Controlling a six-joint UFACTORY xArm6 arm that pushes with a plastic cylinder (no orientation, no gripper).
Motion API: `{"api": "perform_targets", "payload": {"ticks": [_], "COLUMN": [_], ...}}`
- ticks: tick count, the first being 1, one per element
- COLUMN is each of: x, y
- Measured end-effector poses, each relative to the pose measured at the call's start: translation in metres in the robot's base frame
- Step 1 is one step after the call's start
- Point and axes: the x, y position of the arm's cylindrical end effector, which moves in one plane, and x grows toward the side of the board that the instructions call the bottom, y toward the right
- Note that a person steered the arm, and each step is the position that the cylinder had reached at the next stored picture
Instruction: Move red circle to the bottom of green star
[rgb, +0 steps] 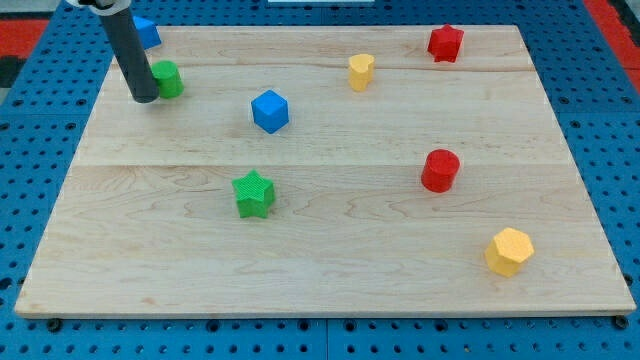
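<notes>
The red circle (440, 170) stands on the wooden board at the view's right of centre. The green star (254, 193) lies left of centre, far to the left of the red circle and slightly lower in the view. My tip (144, 99) rests on the board at the top left, touching or almost touching the left side of a green round block (168, 79). It is far from both the red circle and the green star.
A blue cube (270, 111) sits above the green star. A blue block (146, 31) is at the top left, partly behind the rod. A yellow block (361, 72) and a red star (446, 43) are at the top. A yellow hexagon (509, 250) is at the bottom right.
</notes>
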Motion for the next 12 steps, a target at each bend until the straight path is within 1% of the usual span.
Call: {"api": "perform_targets", "payload": {"ticks": [1,4,5,6,7,8,9,10,11,12], "x": [-0.009,-0.009,-0.001,0.040,0.073,0.121,0.186,0.237,0.210,0.174], "y": [0.000,0.001,-0.015,-0.051,-0.048,0.009,0.030,0.096,0.147,0.147]}}
